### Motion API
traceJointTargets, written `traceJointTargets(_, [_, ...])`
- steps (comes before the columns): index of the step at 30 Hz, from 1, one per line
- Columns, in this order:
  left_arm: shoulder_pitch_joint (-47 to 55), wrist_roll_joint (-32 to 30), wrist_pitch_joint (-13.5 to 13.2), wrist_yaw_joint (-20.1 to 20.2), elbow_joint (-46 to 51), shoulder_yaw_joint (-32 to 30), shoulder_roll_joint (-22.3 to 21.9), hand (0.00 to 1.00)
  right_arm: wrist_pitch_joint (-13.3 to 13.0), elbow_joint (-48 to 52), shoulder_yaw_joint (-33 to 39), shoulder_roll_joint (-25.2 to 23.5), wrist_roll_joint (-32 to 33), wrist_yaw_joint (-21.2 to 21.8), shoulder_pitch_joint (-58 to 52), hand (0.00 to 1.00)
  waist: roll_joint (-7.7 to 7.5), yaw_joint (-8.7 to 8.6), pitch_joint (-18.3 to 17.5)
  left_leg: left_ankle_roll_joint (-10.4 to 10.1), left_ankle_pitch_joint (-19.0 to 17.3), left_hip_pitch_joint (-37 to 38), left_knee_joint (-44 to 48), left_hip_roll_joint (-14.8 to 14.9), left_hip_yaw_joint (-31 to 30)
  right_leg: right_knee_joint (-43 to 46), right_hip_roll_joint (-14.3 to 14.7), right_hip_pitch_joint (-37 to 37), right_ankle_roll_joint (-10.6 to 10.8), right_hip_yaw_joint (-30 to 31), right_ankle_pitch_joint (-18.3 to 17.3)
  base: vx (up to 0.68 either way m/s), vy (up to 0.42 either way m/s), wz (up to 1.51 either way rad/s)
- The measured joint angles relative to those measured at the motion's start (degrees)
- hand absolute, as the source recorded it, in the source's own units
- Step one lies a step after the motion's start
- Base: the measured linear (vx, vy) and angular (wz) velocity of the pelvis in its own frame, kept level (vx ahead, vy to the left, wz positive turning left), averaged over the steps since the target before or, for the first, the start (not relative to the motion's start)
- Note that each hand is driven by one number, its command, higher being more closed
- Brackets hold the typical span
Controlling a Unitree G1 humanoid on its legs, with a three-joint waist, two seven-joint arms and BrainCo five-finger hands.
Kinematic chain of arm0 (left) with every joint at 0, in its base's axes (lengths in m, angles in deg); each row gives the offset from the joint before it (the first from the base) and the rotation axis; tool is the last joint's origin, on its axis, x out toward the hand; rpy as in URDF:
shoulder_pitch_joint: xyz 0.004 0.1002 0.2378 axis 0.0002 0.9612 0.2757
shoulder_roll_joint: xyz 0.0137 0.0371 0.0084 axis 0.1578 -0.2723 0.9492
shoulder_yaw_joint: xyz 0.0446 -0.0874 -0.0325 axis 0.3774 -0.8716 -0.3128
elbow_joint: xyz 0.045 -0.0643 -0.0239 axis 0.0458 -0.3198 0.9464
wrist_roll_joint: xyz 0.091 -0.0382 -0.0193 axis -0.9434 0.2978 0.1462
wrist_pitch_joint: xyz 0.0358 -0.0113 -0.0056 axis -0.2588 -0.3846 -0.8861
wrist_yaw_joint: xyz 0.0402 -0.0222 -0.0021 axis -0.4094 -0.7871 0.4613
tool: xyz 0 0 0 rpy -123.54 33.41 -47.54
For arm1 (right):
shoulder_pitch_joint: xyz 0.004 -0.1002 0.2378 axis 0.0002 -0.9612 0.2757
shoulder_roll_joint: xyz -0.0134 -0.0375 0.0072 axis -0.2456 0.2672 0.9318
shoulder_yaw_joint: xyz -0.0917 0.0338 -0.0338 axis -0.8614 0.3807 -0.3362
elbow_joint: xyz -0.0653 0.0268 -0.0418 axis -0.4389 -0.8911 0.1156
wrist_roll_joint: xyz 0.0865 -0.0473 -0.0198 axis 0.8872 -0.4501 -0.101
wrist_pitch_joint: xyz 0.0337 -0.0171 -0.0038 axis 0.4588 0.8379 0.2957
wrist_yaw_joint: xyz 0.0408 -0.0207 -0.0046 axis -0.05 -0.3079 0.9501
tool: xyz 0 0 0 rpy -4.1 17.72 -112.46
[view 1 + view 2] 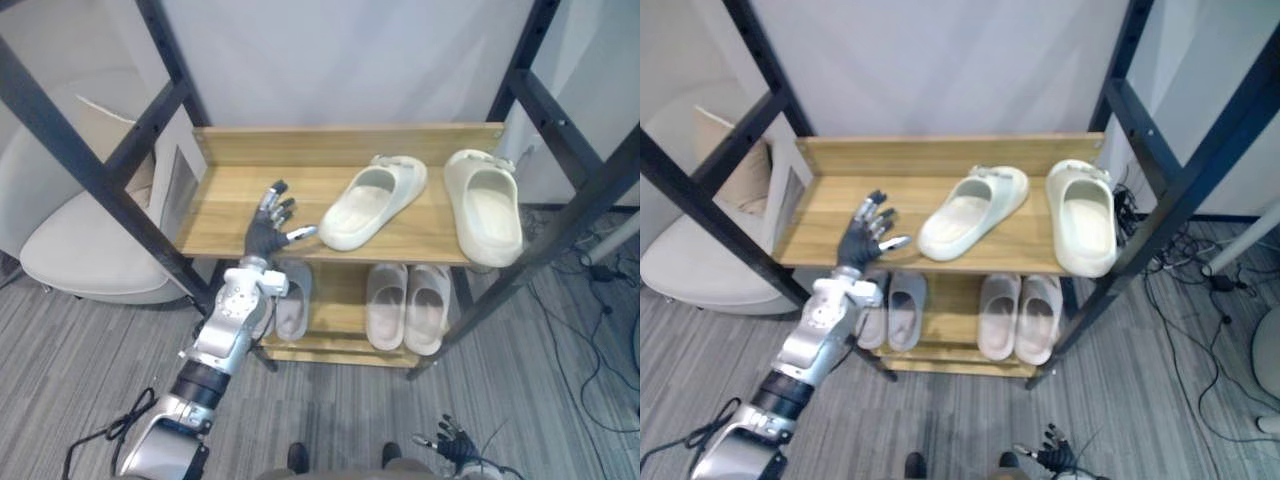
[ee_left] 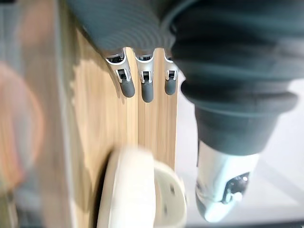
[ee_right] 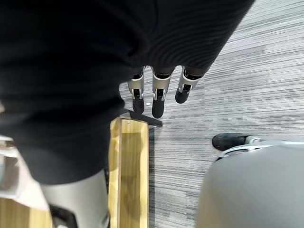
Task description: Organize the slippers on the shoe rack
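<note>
Now the left hand (image 1: pixel 266 234): it hangs over the top shelf (image 1: pixel 225 205), on the left part of the board. Its fingers (image 2: pixel 147 88) are straight and spread a little, and it holds nothing.
Thumb (image 1: pixel 303 234): it sticks out to the side, toward the heel end of the slanted slipper (image 1: pixel 368 204). It is just beside that slipper; I cannot tell if they touch.
Slanted slipper: cream colored. It lies in the middle of the top shelf, turned at an angle, with its toe toward the back right.
Straight slipper (image 1: pixel 486 205): cream colored too. It lies at the right end of the top shelf with its toe toward the back wall. Its heel sticks out a bit past the front edge of the board.
Gap: the two cream slippers are close at the toe ends and farther apart at the heels.
Lower shelf (image 1: pixel 340 295): it holds two pairs, side by side.
Grey pair (image 1: pixel 291 305): on the left, partly behind the left arm.
Pale pair (image 1: pixel 407 305): on the right, lying neatly next to each other.
Shoe rack (image 1: pixel 350 145): wooden boards with a low wooden back.
Black bars (image 1: pixel 85 165): slanted bars stand on both sides of the rack.
Right hand (image 1: pixel 455 443): it hangs low, well away from the rack, above the grey floor (image 1: pixel 80 370). Its fingers (image 3: pixel 157 102) are straight and it holds nothing.
Chair (image 1: pixel 75 245): a round, pale seat to the left of the rack.
</note>
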Motion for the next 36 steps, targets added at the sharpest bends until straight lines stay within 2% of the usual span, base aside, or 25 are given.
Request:
traceJointTargets(4, [0.0,0.0,0.0,0.8,0.2,2.6,-2.3,0.0,0.1,-2.1,-0.3,0.1,0.0,0.0,1.0,0.0,-0.3,-0.06,-0.3,0.0,0.2,-0.1,-0.1,0.0,-0.5,-0.1,0.0,0.0,0.0,-0.4,0.0,-0.03,-0.011,0.04])
traceJointTargets(14, [-2.6,1.2,0.0,1.1,-0.6,8.5,-4.1,0.0,0.1,-2.1,-1.8,0.1,0.0,-0.4,1.7,0.0,-0.94,-0.36,-0.6,-0.1,0.2,-0.1,-0.4,0.0,-0.5,0.0,0.0,0.0,0.1,-0.6,-0.1,0.0,-0.001,0.0])
traceJointTargets(19, [-4.7,1.7,0.2,0.8,-3.3,8.6,-5.9,0.0,0.1,-2.1,-1.9,0.1,0.1,-0.5,2.0,0.0,-1.1,-0.54,-0.7,-0.1,0.2,0.0,-0.4,0.0,0.0,-0.1,0.0,-0.2,0.1,0.0,-0.1,-0.01,-0.003,-0.04])
traceJointTargets(36, [-7.0,4.5,0.4,-0.1,-4.9,10.2,-7.4,0.0,0.1,-2.0,-1.9,-0.4,0.1,-0.8,2.5,0.0,-2.18,-1.09,-0.7,-0.1,0.2,0.4,-1.1,0.0,0.7,-0.2,0.0,-0.5,0.1,0.4,-0.1,0.0,-0.001,-0.02])
